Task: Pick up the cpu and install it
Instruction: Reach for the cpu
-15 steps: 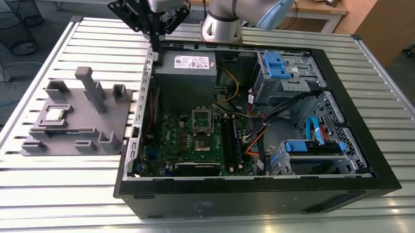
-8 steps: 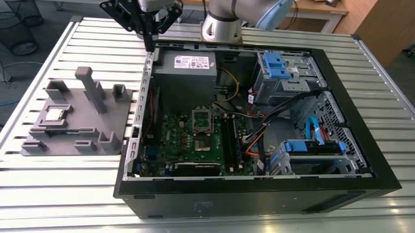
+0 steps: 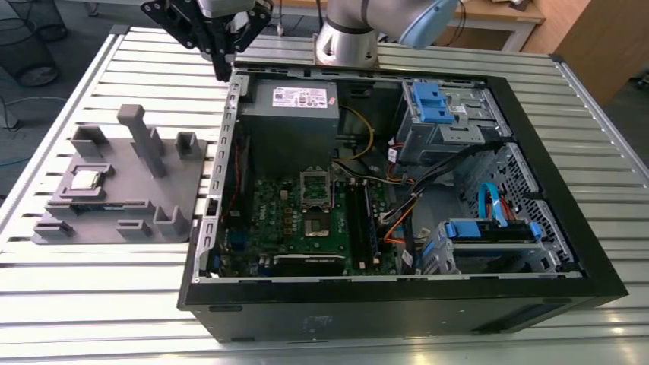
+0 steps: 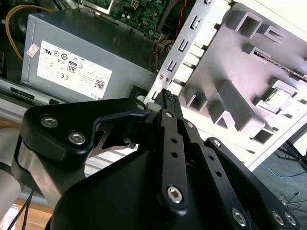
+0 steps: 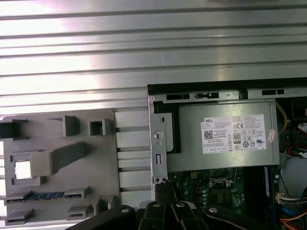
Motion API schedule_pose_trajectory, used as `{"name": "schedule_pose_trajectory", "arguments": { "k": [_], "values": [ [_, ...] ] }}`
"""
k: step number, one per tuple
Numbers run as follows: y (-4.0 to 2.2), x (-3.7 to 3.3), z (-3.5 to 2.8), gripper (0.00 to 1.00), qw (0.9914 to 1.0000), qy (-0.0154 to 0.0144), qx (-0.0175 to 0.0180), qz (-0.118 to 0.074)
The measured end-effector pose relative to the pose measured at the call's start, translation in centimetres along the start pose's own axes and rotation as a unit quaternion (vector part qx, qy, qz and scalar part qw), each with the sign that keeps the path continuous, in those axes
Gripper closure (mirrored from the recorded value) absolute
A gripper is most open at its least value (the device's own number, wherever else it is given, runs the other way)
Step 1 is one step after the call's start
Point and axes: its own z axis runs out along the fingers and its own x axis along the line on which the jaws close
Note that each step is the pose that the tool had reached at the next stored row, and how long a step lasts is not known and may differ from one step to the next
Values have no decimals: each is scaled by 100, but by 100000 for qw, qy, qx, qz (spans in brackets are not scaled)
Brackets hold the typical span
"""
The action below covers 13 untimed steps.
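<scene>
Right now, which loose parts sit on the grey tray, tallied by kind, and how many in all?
On the grey tray:
cpu: 1
memory stick: 1
Total: 2

cpu | silver square chip | flat | in grey tray recess

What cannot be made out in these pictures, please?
cpu: in the first wrist view, glare whitens its top, so no surface detail shows.
socket frame: in the exterior view, too small to tell whether it stands open.
motherboard: in the first wrist view, the gripper covers much of it.
grey tray: in the second wrist view, cut off by the picture's edge.
</scene>
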Motion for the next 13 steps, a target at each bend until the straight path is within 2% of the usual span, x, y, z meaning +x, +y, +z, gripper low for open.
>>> {"name": "schedule_pose_trajectory", "arguments": {
  "k": [13],
  "values": [
    [-19, 256, -6, 89, 100000, -91, -12, 0]
  ]
}}
